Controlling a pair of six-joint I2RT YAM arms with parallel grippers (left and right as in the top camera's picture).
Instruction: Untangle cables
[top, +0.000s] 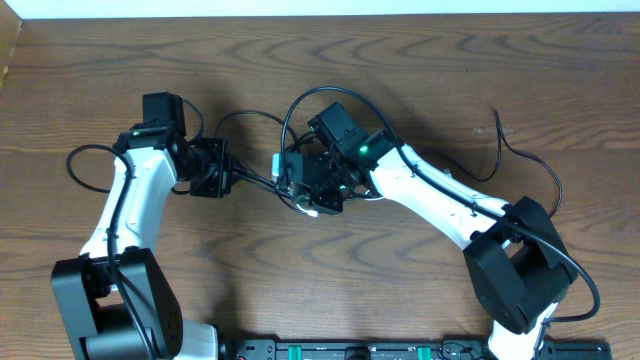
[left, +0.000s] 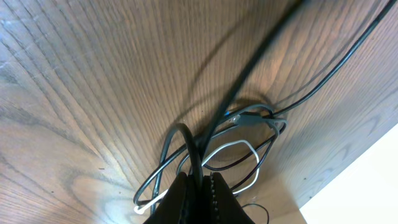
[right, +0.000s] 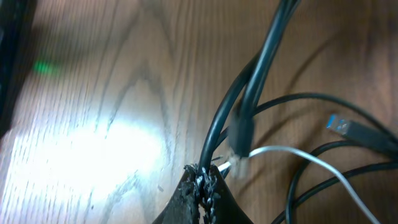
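Observation:
The cables (top: 262, 177) are knotted on the wooden table between my two grippers. My left gripper (top: 232, 173) sits just left of the knot. In the left wrist view it (left: 200, 186) is shut on a black cable (left: 231, 99) that runs up out of the tangle (left: 252, 119), with the white cable (left: 244, 144) looped beside it. My right gripper (top: 304, 190) is at the knot's right side. In the right wrist view it (right: 203, 180) is shut on another black cable (right: 217, 134), next to the white cable (right: 305, 158) and a blue-tipped plug (right: 343, 126).
One black cable (top: 300, 100) arches over the right wrist, and another trails off at the right (top: 520, 152). The table's far edge (top: 320, 16) runs along the top. In the left wrist view the table edge (left: 348, 168) lies well away from the tangle.

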